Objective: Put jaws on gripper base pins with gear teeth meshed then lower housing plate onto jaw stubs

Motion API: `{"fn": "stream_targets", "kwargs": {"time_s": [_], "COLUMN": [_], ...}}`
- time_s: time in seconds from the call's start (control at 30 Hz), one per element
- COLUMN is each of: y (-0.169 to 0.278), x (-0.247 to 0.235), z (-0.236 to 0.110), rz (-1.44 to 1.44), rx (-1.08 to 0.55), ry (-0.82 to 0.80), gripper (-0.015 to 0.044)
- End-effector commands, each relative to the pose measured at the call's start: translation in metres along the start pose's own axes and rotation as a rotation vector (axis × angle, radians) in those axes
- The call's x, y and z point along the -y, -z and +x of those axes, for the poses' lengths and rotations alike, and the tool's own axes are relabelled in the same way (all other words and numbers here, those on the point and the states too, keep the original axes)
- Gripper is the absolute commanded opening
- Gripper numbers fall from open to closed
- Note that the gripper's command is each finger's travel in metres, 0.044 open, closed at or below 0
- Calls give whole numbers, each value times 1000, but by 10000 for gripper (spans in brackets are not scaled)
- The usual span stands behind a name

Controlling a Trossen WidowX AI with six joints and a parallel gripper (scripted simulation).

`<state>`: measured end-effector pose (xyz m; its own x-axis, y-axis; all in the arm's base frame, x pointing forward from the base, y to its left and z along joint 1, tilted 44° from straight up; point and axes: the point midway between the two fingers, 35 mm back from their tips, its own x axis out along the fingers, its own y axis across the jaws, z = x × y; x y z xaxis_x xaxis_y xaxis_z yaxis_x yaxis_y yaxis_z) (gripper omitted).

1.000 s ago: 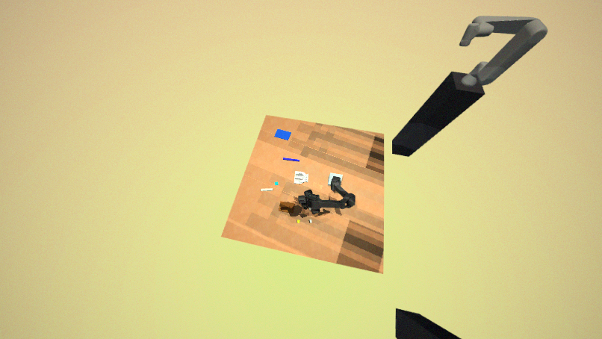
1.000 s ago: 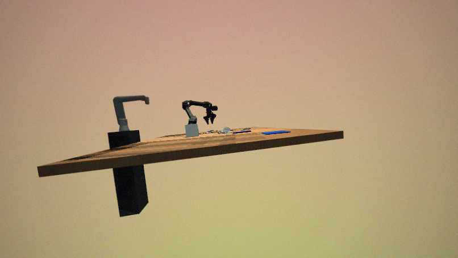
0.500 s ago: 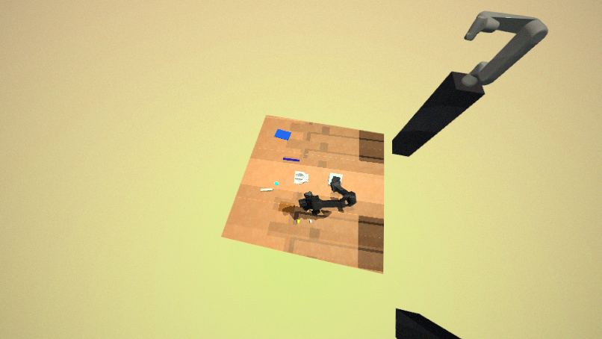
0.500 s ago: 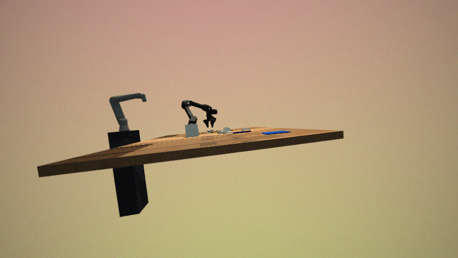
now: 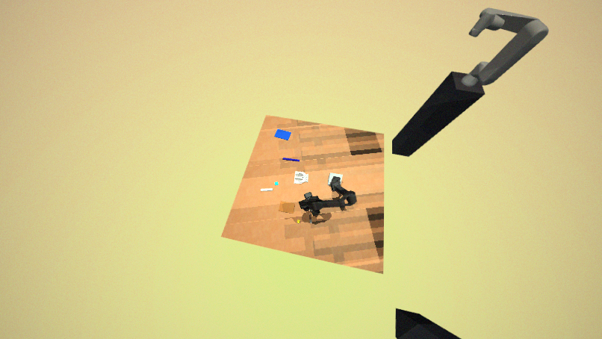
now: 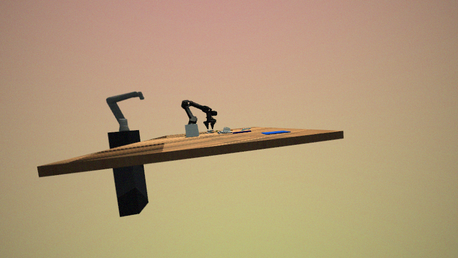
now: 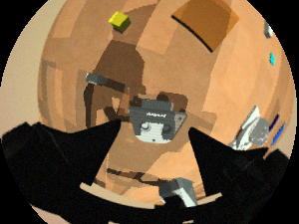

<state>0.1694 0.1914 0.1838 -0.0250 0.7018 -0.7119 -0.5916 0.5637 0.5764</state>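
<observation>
My gripper (image 6: 209, 128) (image 7: 155, 126) is open and empty, fingers pointing down low over the table. A small grey-white plate with two round marks, seemingly the housing plate (image 7: 158, 124), lies below and between the fingertips in the wrist view; it also shows under them in the exterior view (image 6: 210, 131). The arm hides it in the top view. The white gripper base with the jaws on it (image 5: 300, 177) (image 6: 226, 129) (image 7: 248, 132) lies off to the right in the wrist view. The pins and gear teeth are too small to judge.
A yellow cube (image 5: 298, 221) (image 7: 120, 21), a small grey block (image 7: 95, 79) and an orange-brown square (image 5: 287, 207) (image 7: 206, 23) lie around the plate. Farther off are a cyan piece (image 5: 276, 183) (image 7: 272, 59), a white bar (image 5: 266, 190), a dark-blue bar (image 5: 290, 159) and a blue pad (image 5: 282, 134) (image 6: 275, 132).
</observation>
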Motion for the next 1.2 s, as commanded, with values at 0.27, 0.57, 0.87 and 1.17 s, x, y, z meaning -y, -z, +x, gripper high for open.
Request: {"fn": "stream_targets", "kwargs": {"time_s": [0.27, 0.57, 0.87, 1.17], "y": [0, 1, 1, 1], "x": [2, 1, 1, 1], "z": [16, 30, 31, 31], "rz": [5, 5, 5, 5], "rx": [-2, -1, -1, -1], "ry": [4, 3, 2, 2], "gripper": [440, 440, 440, 440]}}
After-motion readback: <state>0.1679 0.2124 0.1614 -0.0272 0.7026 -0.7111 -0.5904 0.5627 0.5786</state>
